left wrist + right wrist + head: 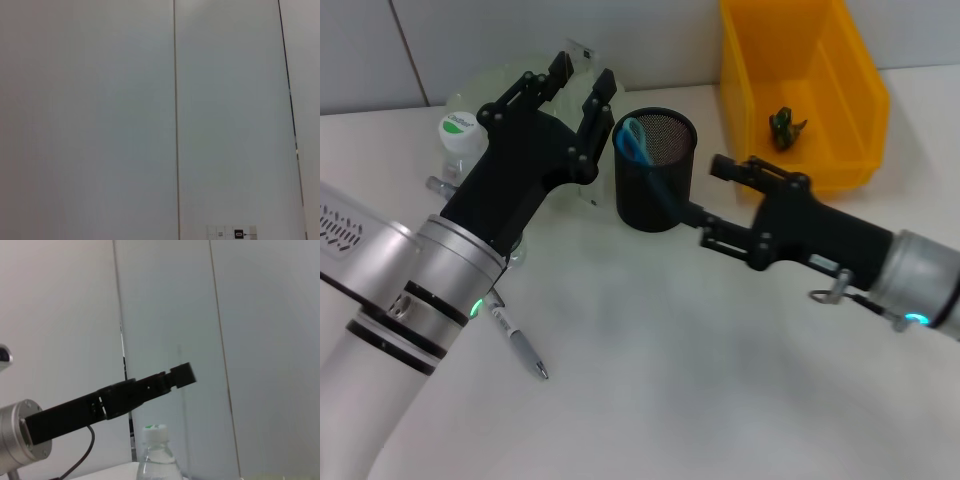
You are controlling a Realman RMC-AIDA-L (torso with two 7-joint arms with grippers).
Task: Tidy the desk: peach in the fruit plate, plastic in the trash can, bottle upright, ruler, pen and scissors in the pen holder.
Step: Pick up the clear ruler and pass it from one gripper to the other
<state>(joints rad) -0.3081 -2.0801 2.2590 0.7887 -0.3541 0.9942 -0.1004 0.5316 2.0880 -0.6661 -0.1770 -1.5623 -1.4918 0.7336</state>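
Observation:
My left gripper (582,85) is raised beside the black mesh pen holder (656,190) and shut on a clear ruler (582,48); the ruler's zero end (232,233) shows in the left wrist view. Blue scissors (634,140) stand in the holder. A pen (516,342) lies on the table under my left arm. The bottle (463,140) (157,460) stands upright with a white and green cap. The green fruit plate (510,78) sits behind it; the peach is hidden. Green plastic (785,126) lies in the yellow trash can (750,110). My right gripper (712,200) is open just right of the holder.
The white wall rises directly behind the desk. My left forearm covers the table's left side, including part of the plate and the bottle. The yellow bin stands at the back right, close to my right arm.

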